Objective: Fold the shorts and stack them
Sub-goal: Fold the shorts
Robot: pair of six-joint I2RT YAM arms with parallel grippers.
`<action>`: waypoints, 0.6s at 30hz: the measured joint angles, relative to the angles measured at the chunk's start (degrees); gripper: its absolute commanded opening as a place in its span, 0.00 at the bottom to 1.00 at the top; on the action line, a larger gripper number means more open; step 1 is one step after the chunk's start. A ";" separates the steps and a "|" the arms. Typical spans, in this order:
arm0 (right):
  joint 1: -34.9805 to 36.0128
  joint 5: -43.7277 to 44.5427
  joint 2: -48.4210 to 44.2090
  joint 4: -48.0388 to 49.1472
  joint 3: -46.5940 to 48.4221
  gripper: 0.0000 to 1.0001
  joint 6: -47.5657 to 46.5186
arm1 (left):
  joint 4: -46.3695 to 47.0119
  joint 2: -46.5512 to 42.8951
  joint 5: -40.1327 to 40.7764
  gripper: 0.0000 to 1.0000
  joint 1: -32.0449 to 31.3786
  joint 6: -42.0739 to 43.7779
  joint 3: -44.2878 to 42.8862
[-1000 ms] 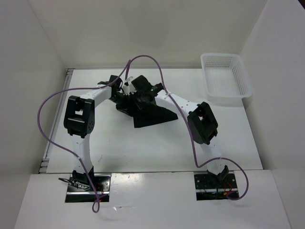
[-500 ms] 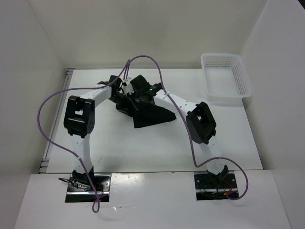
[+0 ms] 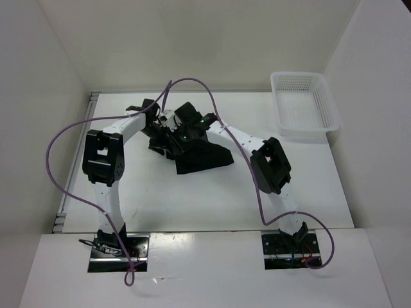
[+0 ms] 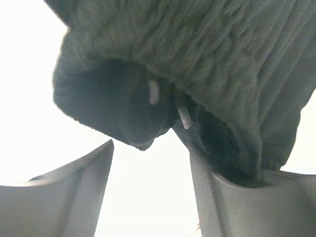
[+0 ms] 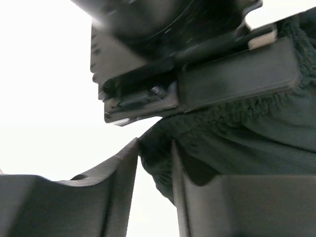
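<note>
1. Shorts, position: I see the black shorts [image 3: 205, 157] bunched in one dark heap on the white surface [image 3: 192, 199], a little toward 12 o'clock from its middle. A flatter, pointed flap of the heap runs out toward 3 o'clock.
2. Basket: the white mesh basket [image 3: 308, 130] stands at the 2 o'clock corner of the surface, well apart from the shorts.
3. Arms: in the overhead view both arms reach in and meet at the 11 o'clock edge of the heap, the left from 9 o'clock and the right from 3 o'clock, their ends close together.
4. Left pincer [image 4: 150, 153]: the jaws stand wide apart and hold nothing. White surface shows in the gap. The gathered waistband hangs over the tips, with two pale drawstring ends [image 4: 184, 117] dangling from it. The cloth rests against the finger [image 4: 232, 202] on the 3 o'clock side of that view; the other finger [image 4: 79, 192] is clear of it.
5. Right pincer [image 5: 155, 148]: the jaws stand only a narrow gap apart. A fold of the shorts sits between the tips, and white shows in the gap lower down. I cannot tell whether the fold is pinched or merely lies there.
6. Right wrist view, 12 o'clock half: a black block of hardware sits just above the cloth. I cannot tell which part it is.
</note>
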State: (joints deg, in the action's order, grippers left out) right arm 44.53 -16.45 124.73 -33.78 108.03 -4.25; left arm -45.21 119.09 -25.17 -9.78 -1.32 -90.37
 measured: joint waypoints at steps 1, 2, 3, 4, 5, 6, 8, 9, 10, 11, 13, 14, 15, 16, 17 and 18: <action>0.02 -0.87 -0.42 -0.24 0.00 0.44 -0.22 | -0.44 -0.50 0.79 0.74 0.17 0.13 -0.02; 0.04 -1.86 -1.01 -0.37 0.00 0.48 -0.66 | -0.92 -1.14 1.79 0.74 0.28 0.04 -0.02; 0.07 -2.69 -1.66 -0.52 0.00 0.50 -1.01 | -1.36 -1.73 2.60 0.74 0.33 0.02 -0.04; 0.15 -3.43 -2.54 -0.66 0.00 0.53 -1.42 | -1.84 -2.45 3.50 0.75 0.33 0.04 -0.09; 0.22 -3.89 -3.39 -0.68 0.00 0.54 -1.68 | -2.21 -2.93 4.09 0.75 0.33 0.04 -0.22; 0.28 -4.09 -4.24 -0.70 0.00 0.54 -2.14 | -2.67 -3.32 4.63 0.75 0.39 0.04 -0.52; 0.42 -4.31 -6.34 -0.70 -0.09 0.56 -2.95 | -3.26 -3.63 6.05 0.76 0.39 0.07 -1.49; 0.46 -4.39 -7.58 -0.70 -0.26 0.56 -3.17 | -3.43 -3.69 6.80 0.76 0.39 0.07 -2.12; 0.48 -4.37 -8.85 -0.68 -0.57 0.56 -3.37 | -3.50 -3.69 7.39 0.80 0.57 0.04 -2.71; 0.50 -4.31 -9.94 -0.63 -0.87 0.56 -3.56 | -3.52 -3.78 7.78 0.88 0.66 0.09 -3.37; 0.31 -3.56 -12.37 -0.17 -2.25 0.58 -3.76 | -3.28 -4.11 8.11 0.89 0.79 0.28 -4.61; 0.07 -3.06 -13.38 -0.11 -3.04 0.59 -3.74 | -2.99 -4.46 7.91 1.00 0.87 0.28 -5.03; -0.39 -2.38 -14.34 0.37 -4.24 0.62 -3.58 | -2.89 -4.92 7.48 1.00 0.98 0.59 -5.73; -1.05 -1.86 -15.19 0.81 -5.68 0.63 -3.23 | -2.69 -5.31 6.71 1.00 1.03 0.83 -6.56; -2.21 -1.09 -15.89 0.92 -7.19 0.65 -2.82 | -2.27 -5.66 5.75 1.00 1.03 0.96 -7.52; -3.87 -0.37 -16.26 1.20 -8.70 0.66 -2.27 | -1.55 -5.99 4.87 1.00 1.03 0.98 -8.46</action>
State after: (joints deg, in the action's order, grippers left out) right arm 40.66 -16.82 108.47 -32.58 99.33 -6.52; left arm -46.76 113.10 -20.29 -8.75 -0.34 -98.83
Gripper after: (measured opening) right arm 0.641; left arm 0.996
